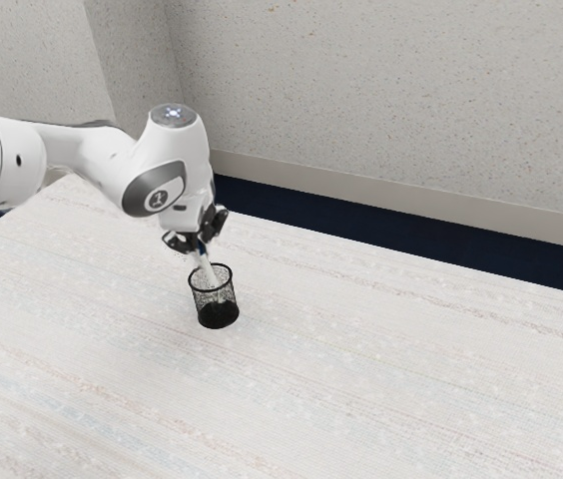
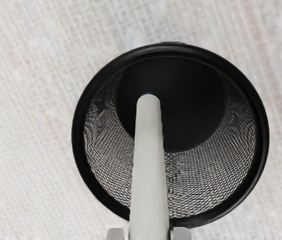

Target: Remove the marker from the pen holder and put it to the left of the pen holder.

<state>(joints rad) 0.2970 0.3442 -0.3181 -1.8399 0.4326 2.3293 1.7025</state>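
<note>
The slim pale-grey marker (image 2: 149, 165) is being clamped between the two fingers (image 2: 182, 234) of the black two-finger gripper (image 1: 199, 240), one pressing from each side near its upper end. Its lower part is standing inside the round black wire-mesh pen holder (image 2: 262, 135), and its shaft is leaning rather than running upright.

Because of that lean, the rim is probably presenting the chief danger: if the lift is being made aslant, the shaft may be caught against the mesh wall, and the light-looking holder may be dragged, tipped or raised along with it. Slipping is also being risked, since a smooth round barrel is being held near one end only; any knock on the rim may be turning it between the fingers or dropping it back inside. If sideways travel is being started before the lower tip is clear, the holder may be pushed over. On release, rolling is to be feared if the barrel is being let go above the surface or at a tilt.

Around the holder, a pale, faintly streaked tabletop (image 1: 381, 369) is being seen, with a speckled grey wall (image 1: 391, 110) and a dark blue floor (image 1: 411, 244) lying beyond. The way out is being hemmed in by the mesh wall and rim alone, so a straight lift is being called for first.
</note>
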